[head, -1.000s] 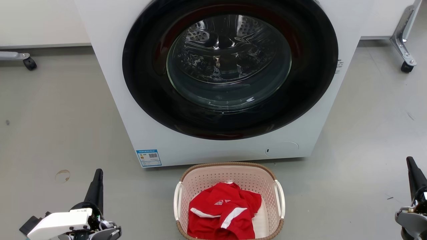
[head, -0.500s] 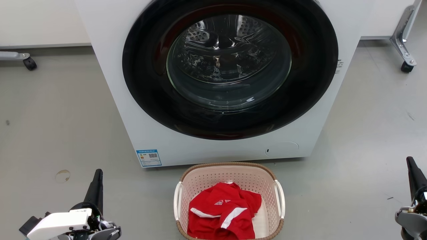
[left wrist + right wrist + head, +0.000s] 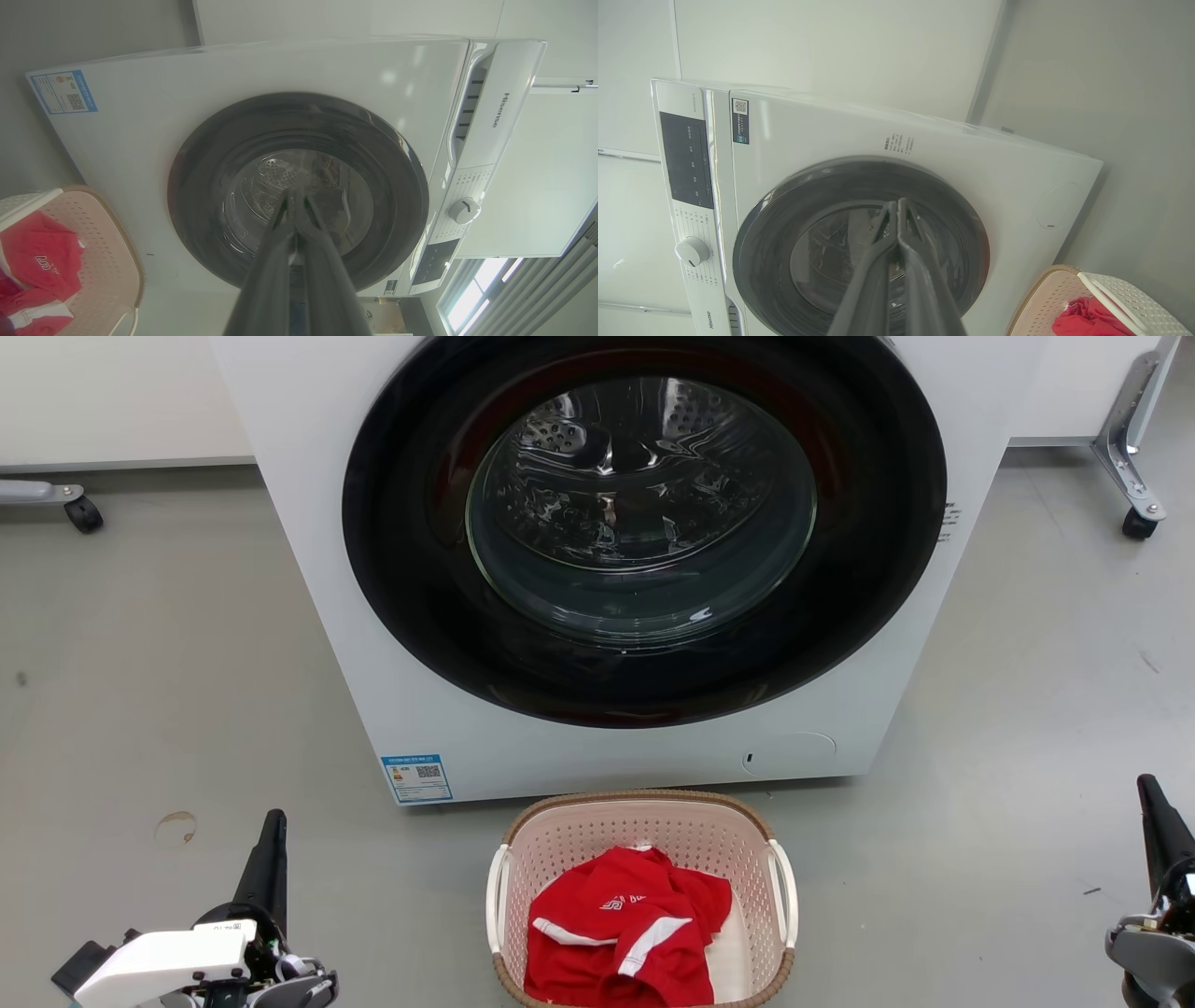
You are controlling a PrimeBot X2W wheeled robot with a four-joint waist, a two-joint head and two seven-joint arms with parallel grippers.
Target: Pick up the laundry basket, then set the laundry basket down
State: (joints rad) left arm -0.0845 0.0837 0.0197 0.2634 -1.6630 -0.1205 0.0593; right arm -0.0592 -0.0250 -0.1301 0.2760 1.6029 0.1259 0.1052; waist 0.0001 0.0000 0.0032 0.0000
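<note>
Laundry basket (image 3: 597,831) near rim partly cut off; red garment (image 3: 621,933) inside.

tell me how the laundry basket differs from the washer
The washer is far larger than the laundry basket before it. The washer is white with a dark round door; the basket is perforated pinkish-cream, brown-rimmed. The basket is open-topped, holding a red garment; the washer's door is shut. Both stand on the floor.
</note>
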